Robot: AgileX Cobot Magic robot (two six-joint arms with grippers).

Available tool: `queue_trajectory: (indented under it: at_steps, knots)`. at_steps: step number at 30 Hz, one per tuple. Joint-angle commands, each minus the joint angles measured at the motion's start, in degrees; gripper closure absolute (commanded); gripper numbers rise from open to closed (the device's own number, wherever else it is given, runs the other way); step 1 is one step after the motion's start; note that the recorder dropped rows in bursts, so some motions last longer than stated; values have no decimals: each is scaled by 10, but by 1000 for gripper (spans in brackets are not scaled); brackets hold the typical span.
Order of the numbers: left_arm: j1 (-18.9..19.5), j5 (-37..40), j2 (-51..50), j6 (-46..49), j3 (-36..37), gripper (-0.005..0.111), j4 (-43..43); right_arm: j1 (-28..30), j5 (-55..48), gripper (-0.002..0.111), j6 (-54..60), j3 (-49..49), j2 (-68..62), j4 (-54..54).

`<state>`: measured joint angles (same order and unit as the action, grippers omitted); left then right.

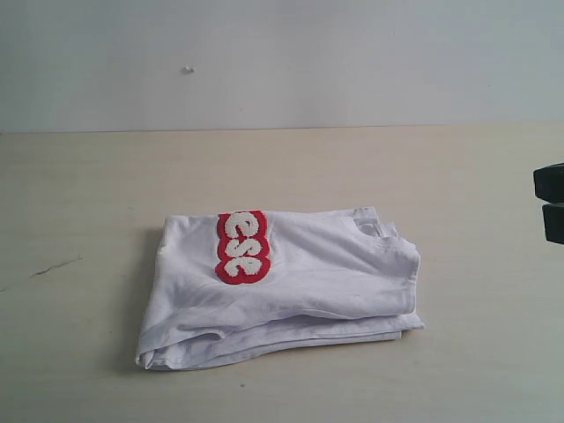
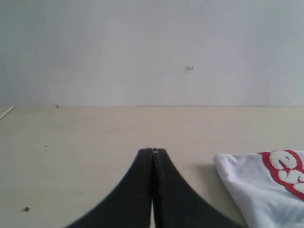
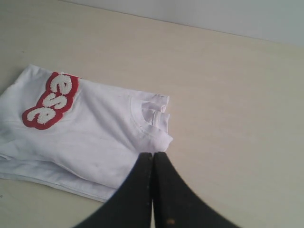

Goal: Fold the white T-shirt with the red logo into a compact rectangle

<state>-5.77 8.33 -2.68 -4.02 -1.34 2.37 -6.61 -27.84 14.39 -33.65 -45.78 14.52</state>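
The white T-shirt [image 1: 291,282] lies folded into a rough rectangle in the middle of the table, its layered edges showing along the front. The red logo [image 1: 241,247] shows only the letters "ese" on the top layer near the fold's back left. The ribbed collar [image 3: 152,111] sits at the back right corner. My left gripper [image 2: 153,151] is shut and empty over bare table, with the T-shirt [image 2: 256,185] and logo [image 2: 287,171] off to its side. My right gripper [image 3: 153,154] is shut and empty, held above the scene and apart from the T-shirt [image 3: 95,137].
The pale wooden table [image 1: 458,176] runs back to a plain light wall [image 1: 282,62]. A black part of the right arm [image 1: 551,203] shows at the right edge of the exterior view. A dark scratch [image 1: 55,266] marks the table at the left.
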Motion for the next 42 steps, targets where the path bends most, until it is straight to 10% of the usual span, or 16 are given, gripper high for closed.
queue_trajectory:
  at_steps: [1,30,42]
  knots:
    - [2,27,27,-14,13,107,2,0,4,108,5,2,3,2]
    - [2,123,27,-18,13,107,32,0,4,108,5,2,3,2]
    - [78,123,27,-23,13,107,36,0,4,108,5,2,3,2]
